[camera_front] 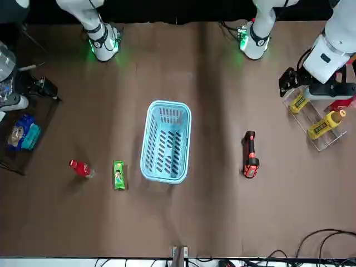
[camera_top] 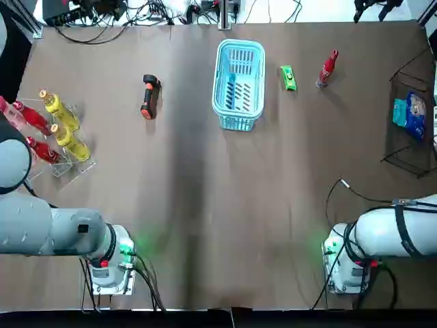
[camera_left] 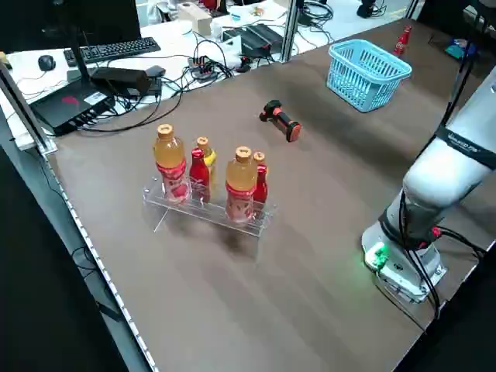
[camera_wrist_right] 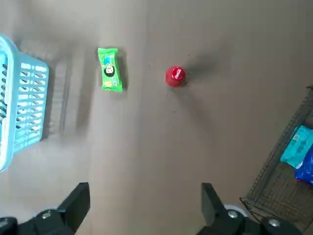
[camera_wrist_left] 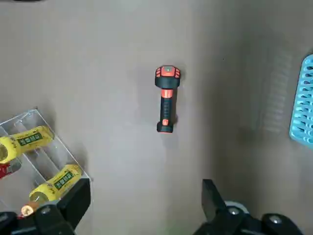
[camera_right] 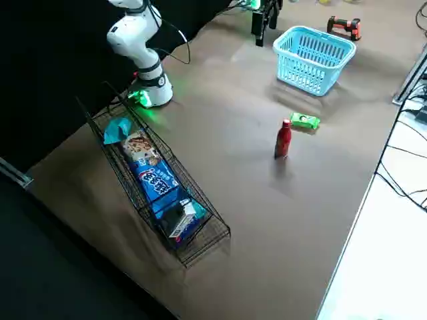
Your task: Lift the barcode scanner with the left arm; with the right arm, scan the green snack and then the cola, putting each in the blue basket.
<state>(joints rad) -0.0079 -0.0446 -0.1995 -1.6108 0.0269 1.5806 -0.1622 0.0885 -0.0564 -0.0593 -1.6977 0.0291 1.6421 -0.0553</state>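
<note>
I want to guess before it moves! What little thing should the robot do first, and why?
Probably lower the open left gripper toward the barcode scanner: it lies untouched on the table, left of the blue basket, and nothing can be scanned until it is lifted. The right gripper hangs open, high up.

You are looking at a wide brown tabletop [camera_top: 205, 225]. It is plain and flat, with soft darker bands running from near to far. A white desk [camera_right: 390, 227] runs along its far edge. At the far left of that desk you can see a black keyboard [camera_left: 112, 49], a mouse [camera_left: 48, 62] and a flat black box [camera_left: 74, 105]. Many black cables [camera_top: 116, 27] lie there too. A grey metal post [camera_left: 293, 27] stands at the middle of the far edge. Behind the near side, a black backdrop [camera_right: 47, 60] fills the space.
</note>
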